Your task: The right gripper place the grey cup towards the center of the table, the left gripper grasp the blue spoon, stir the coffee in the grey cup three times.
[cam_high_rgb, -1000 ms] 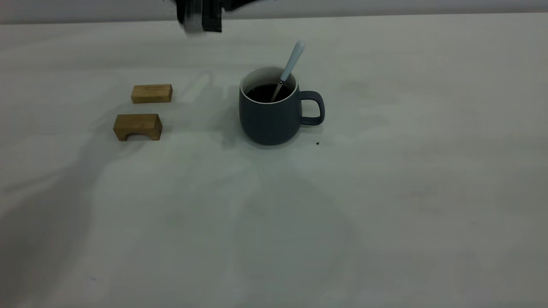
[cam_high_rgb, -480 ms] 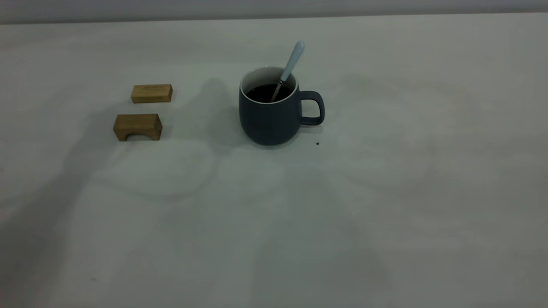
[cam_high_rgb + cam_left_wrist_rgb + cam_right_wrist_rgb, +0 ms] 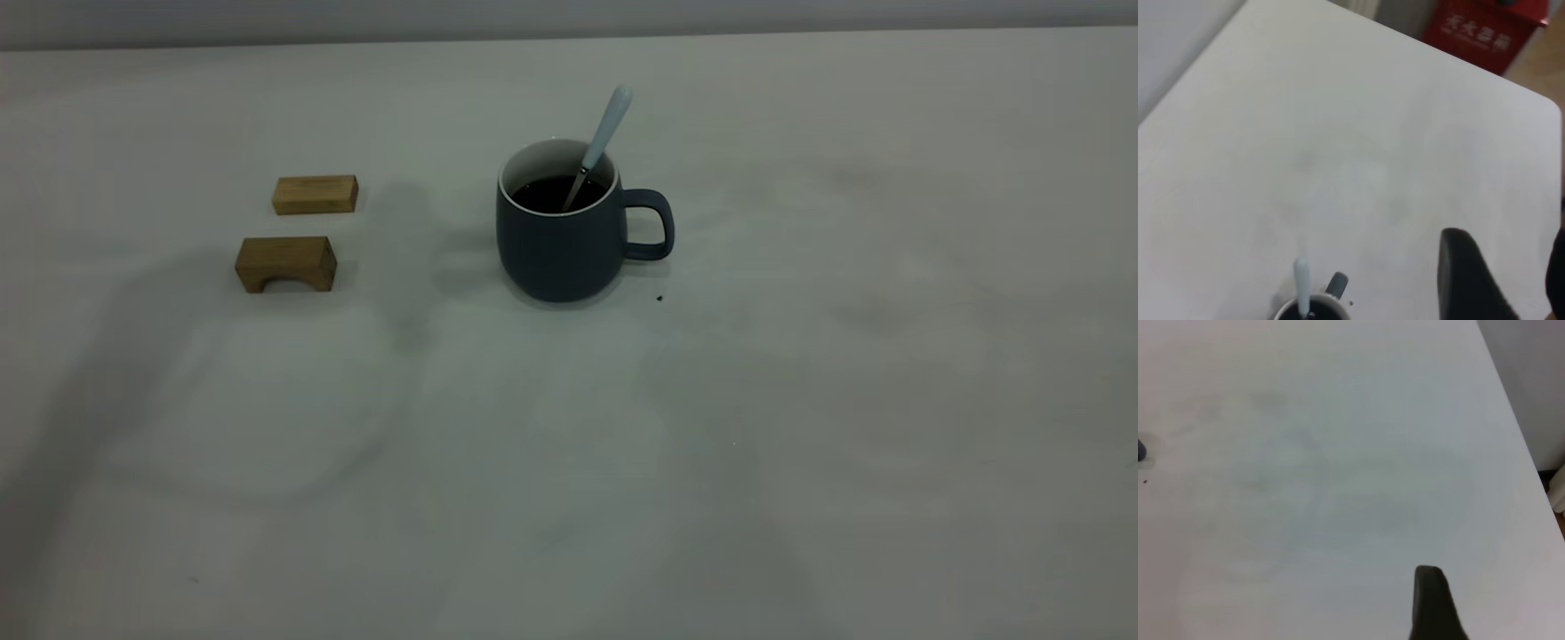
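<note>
The grey cup (image 3: 560, 249) stands upright near the table's (image 3: 800, 444) middle, its loop handle to the right. Dark coffee (image 3: 551, 192) fills it. The blue spoon (image 3: 608, 126) leans free in the cup, bowl in the coffee and pale handle sticking up to the right. No gripper shows in the exterior view. From high above the table, the left wrist view shows the cup's rim (image 3: 1313, 309) and the spoon (image 3: 1301, 279), with my left gripper (image 3: 1508, 287) open and holding nothing. My right gripper (image 3: 1501, 607) is open over bare table, only one finger (image 3: 1430, 603) in frame.
Two tan wooden blocks lie left of the cup, a flat one (image 3: 315, 194) and an arched one (image 3: 285, 263). A tiny dark speck (image 3: 659, 298) sits by the cup's right. A red box (image 3: 1485, 30) stands beyond the table's far corner.
The black arm at the exterior view's top edge a second ago has left the view. Its shadows have slid across the table. Cup and spoon have not moved.
</note>
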Tool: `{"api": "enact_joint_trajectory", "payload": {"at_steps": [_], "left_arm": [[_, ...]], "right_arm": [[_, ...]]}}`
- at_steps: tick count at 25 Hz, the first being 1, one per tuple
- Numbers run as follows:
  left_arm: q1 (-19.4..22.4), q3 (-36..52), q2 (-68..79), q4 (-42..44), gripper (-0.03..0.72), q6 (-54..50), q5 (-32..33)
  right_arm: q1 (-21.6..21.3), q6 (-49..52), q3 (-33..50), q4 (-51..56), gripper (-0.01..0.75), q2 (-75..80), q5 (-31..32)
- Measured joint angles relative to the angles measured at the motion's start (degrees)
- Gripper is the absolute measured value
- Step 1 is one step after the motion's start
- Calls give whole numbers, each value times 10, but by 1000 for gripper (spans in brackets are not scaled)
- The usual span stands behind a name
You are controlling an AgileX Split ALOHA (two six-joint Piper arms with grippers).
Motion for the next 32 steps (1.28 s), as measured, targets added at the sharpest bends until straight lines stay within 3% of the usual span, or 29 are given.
{"api": "enact_joint_trajectory", "payload": {"at_steps": [4,8,10,18,24,32], "left_arm": [[2,2,-53,76,238,-123,-33],[2,2,-119,225,131,-274,-33],[2,2,-152,298,112,-370,-21],[2,44,-285,556,108,-688,74],[2,177,-415,673,114,-777,85],[2,343,-578,703,127,-824,95]], "right_arm": [[0,0,0,0,511,0,0],[0,0,0,0,511,0,0],[0,0,0,0,511,0,0],[0,0,0,0,511,0,0],[0,0,0,0,511,0,0],[0,0,0,0,511,0,0]]}}
